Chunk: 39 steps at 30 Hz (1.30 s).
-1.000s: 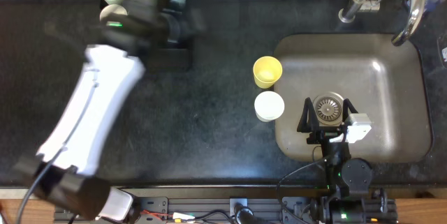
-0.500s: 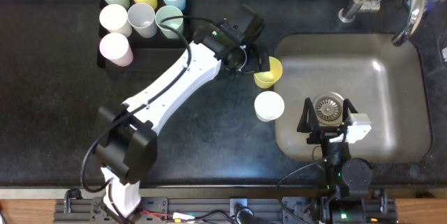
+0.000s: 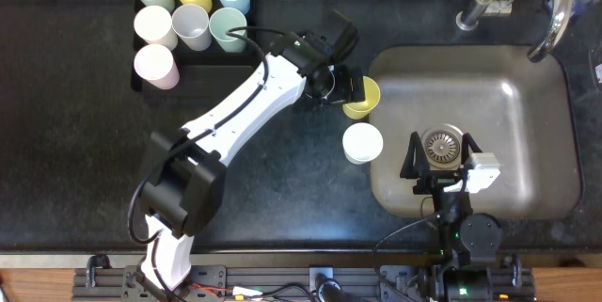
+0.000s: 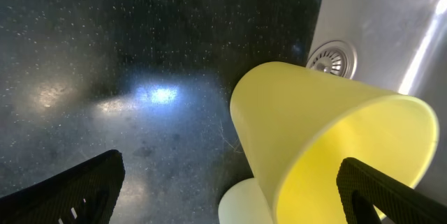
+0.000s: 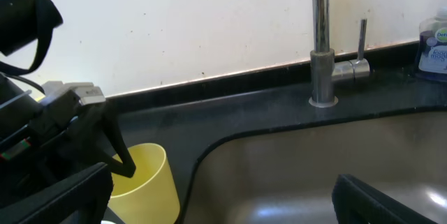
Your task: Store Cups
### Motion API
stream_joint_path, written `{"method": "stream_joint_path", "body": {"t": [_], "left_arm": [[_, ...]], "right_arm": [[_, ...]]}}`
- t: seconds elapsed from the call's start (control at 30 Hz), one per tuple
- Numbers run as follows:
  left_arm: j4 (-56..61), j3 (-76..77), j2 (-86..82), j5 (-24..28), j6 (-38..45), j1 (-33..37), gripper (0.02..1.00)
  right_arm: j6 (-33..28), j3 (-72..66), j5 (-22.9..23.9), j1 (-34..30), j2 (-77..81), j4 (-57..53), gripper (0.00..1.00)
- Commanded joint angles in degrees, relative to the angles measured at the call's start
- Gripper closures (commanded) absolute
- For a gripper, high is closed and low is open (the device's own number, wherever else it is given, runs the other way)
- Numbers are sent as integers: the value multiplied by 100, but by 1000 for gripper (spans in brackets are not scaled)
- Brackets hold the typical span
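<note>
Clearly the left gripper (image 4: 229, 175) has its fingers spread wide, with the yellow cup (image 4: 335, 133) between them and nothing pinched. That cup stands on the dark counter (image 3: 282, 180) right at the sink (image 3: 527, 151) edge, a white cup (image 3: 362, 142) just beside it. It looks light, thin-walled and smooth, so it would likely flex or slip. A gentle hold across the rim wall, one finger inside, seems safest. The right gripper (image 3: 437, 156) hangs over the sink, its fingers apart.

Yellow cup (image 3: 365, 101), white cup (image 3: 362, 142), speckled black counter (image 3: 282, 184)
</note>
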Motion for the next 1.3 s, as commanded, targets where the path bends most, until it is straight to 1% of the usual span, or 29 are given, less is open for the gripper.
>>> {"method": "stream_joint_path", "body": {"t": [0.03,0.1,0.13,0.17,0.2,0.23,0.27,0.5,0.67,0.77,0.9,1.07,1.17,1.3], "left_arm": [[-39,155,28,105,-22,-20,18],[-39,155,52,105,-44,-17,18],[-37,155,63,105,-46,-15,62],[-39,155,74,101,-68,-15,196],[-37,153,76,85,-81,-15,483],[-37,153,87,68,-79,-15,934],[-37,153,94,63,-79,-15,982],[0,199,50,-68,-79,63,982],[-87,238,-439,-297,-68,470,982],[-457,238,-868,-450,-87,949,982],[-1178,238,-1351,-748,-234,1799,982],[-1853,238,-1578,-820,-232,2826,980],[-2017,188,-1567,-846,-232,3270,982],[-2037,131,-1519,-951,-229,3497,982]], "right_arm": [[0,-28,-20,-33,-46,28,3],[0,-28,-20,-33,-46,28,3],[0,-28,-20,-33,-46,28,5],[0,-28,-20,-33,-46,28,3],[0,-28,-20,-33,-46,28,3],[0,-28,-20,-33,-46,28,3],[0,-28,-20,-33,-46,28,5],[0,-28,-20,-33,-46,28,3],[0,-28,-20,-33,-46,28,3],[0,-28,-20,-33,-46,28,3],[0,-28,-20,-33,-46,28,5],[0,-28,-20,-33,-46,28,5],[0,-28,-20,-33,-46,28,3],[0,-28,-20,-33,-46,28,5]]}}
